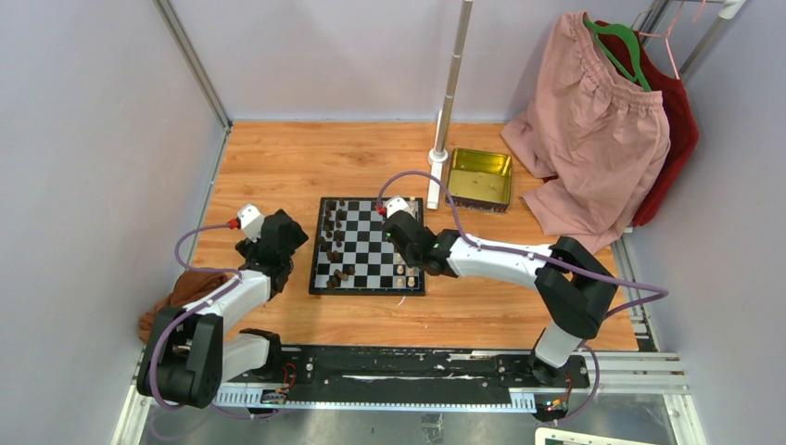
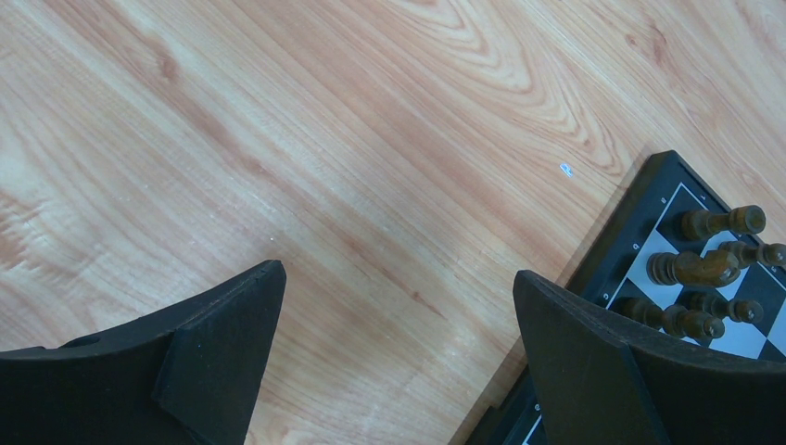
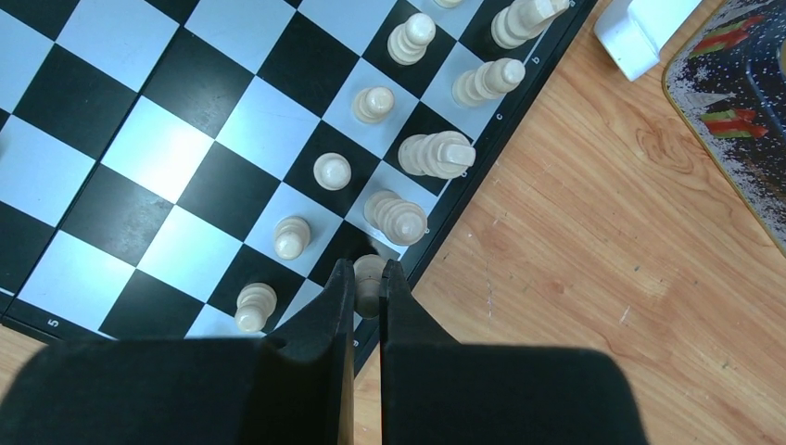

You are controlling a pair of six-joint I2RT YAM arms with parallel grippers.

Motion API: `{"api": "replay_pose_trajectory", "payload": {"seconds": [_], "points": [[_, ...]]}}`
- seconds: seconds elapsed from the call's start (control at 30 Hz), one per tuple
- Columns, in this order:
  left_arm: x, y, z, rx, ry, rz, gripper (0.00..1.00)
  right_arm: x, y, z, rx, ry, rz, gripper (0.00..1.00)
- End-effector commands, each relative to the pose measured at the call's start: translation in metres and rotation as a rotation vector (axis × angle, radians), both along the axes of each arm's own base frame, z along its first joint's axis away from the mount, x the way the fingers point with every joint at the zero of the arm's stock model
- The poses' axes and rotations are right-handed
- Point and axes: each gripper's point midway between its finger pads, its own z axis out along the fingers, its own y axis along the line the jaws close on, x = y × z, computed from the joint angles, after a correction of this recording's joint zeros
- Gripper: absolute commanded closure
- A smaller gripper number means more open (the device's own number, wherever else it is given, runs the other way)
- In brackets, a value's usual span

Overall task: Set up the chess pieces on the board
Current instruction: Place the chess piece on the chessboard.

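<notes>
The board (image 1: pixel 366 243) lies mid-table. Dark brown chess pieces (image 1: pixel 334 236) crowd its left side, and cream ones (image 1: pixel 405 274) stand near its right edge. In the right wrist view, cream pieces (image 3: pixel 436 153) line the board's (image 3: pixel 158 148) edge rows. My right gripper (image 3: pixel 369 269) is shut on a cream piece (image 3: pixel 369 284) over the border square beside a standing cream piece (image 3: pixel 397 216). My left gripper (image 2: pixel 399 273) hangs open over bare wood just left of the board (image 2: pixel 649 209), with nothing between its fingers. Dark pieces (image 2: pixel 704 269) show at that view's right.
A gold tin (image 1: pixel 480 178) and a white pole base (image 1: pixel 436 176) stand behind the board's right corner. Pink and red clothes (image 1: pixel 593 139) hang at the back right. A brown cloth (image 1: pixel 181 292) lies by the left arm's base.
</notes>
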Motion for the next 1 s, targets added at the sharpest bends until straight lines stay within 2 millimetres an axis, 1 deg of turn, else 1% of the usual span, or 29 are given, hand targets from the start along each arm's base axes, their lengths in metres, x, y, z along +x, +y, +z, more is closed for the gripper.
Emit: {"api": "replay_pose_trajectory", "payload": {"seconds": [0.0,0.5,0.9,0.97], "points": [[0.003,0.002,0.005,0.014,-0.029,0.009,0.0,-0.005,0.009,-0.007,0.007,0.013,0.014,1.0],[0.003,0.001,0.006,0.014,-0.028,0.007,0.0,-0.005,0.015,-0.012,0.006,0.029,0.025,1.0],[0.004,0.001,0.006,0.014,-0.027,0.004,0.0,-0.006,0.012,-0.016,-0.003,0.041,0.016,1.0],[0.004,0.001,0.005,0.014,-0.027,0.005,0.0,-0.007,0.01,-0.017,-0.007,0.045,0.011,0.98]]}}
